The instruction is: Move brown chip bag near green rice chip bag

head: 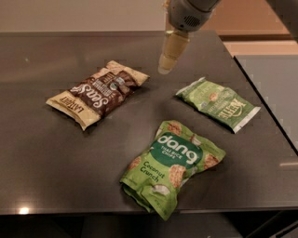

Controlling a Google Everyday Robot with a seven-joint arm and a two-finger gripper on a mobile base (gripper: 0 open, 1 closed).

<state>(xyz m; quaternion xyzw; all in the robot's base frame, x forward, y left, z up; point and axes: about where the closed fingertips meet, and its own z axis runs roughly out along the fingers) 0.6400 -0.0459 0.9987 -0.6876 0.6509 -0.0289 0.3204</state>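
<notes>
Camera view: a dark grey glossy tabletop fills most of the shot. At approx 10 o'clock from tbl centre lies the brown chip bag, an oblong dark brown foil pack w/ cream-tan ends and big white script lettering. It lies flat, its long axis running from 8 o'clock up to 2 o'clock, and nothing touches it.

At approx 5 o'clock from centre, near the front edge, lies the green rice chip bag. It is puffy and bright green, w/ a dark green oval reading "dang" and "Coconut Crunch" text, and its lower end is crumpled. It sits well apart from the brown chip bag, at 4 o'clock from it.

At approx 3 o'clock from centre lies a flatter slim green bag w/ white ends, at 1 o'clock from the dang pack and apart from it.

The cream-coloured gripper hangs from a grey arm housing at 12 o'clock, tip pointing down and slightly left. It hovers above the tbl at 2 o'clock from the brown pack, near its upper-right end, btwn that end and the slim green bag. It's in contact w/ no bag. Open or closed: can't tell from this angle.
</notes>
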